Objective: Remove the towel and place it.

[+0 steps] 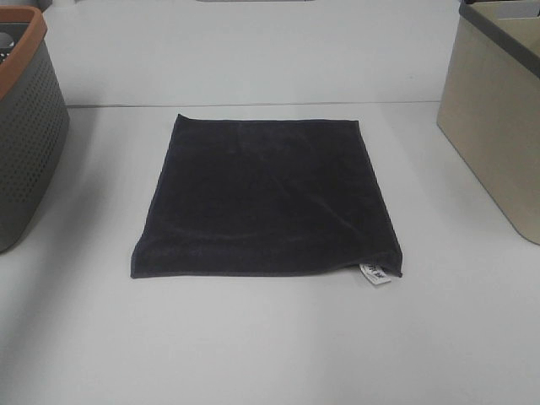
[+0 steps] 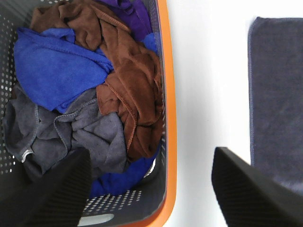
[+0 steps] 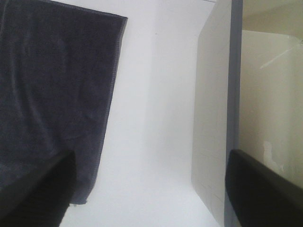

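Dark navy square terry towel (image 1: 266,198) flat on white table (image 1: 270,346); left claw (image 2: 151,189) & right claw (image 3: 149,189) both wide open, empty.

towel (image 1: 266,198): 1 | perforated basket (image 1: 25,143): 1 | beige bin (image 1: 498,118): 1 | cloths in basket: 2 blue (image 2: 54,66), 1 brown (image 2: 128,80), 1 grey (image 2: 75,127), 1 purple (image 2: 130,12)

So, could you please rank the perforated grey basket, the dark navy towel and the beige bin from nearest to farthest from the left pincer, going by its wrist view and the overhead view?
1. Perforated grey basket, directly beneath the left pincer.
2. Dark navy towel, beside it on the table.
3. Beige bin, far right.
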### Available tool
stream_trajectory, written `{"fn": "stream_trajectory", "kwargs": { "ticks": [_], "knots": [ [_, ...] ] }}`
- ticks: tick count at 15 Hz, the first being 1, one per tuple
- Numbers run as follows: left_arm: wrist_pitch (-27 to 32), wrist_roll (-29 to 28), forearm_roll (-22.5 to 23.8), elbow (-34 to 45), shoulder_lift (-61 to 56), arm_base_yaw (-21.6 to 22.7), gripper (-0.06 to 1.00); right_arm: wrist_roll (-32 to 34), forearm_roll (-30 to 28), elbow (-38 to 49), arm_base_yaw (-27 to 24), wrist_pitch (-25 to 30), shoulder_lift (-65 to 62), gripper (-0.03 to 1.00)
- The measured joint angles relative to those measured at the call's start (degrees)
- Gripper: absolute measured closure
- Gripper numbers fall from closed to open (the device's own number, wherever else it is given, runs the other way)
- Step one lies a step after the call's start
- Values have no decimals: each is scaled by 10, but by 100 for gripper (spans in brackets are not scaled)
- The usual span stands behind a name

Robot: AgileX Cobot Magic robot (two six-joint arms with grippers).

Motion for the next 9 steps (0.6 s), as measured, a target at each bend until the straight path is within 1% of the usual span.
{"fn": "stream_trajectory", "kwargs": {
  "ticks": [1,3,4,6,8,9],
  "knots": [
    [0,0,-1,29,-18,0,27,0,4,9,0,-1,-8,14],
    [1,-6,2,101,-65,0,27,-5,12,54,0,-1,-44,15],
    [1,-8,6,121,-80,0,27,-10,12,69,0,-1,-56,15],
    [-1,-19,13,207,-139,0,27,-14,12,135,0,1,-103,18],
    [-34,-33,13,301,-197,0,27,-14,12,217,0,0,-155,18],
    [-68,-37,3,398,-258,0,27,-14,12,308,0,-21,-214,19]
  ]
}}
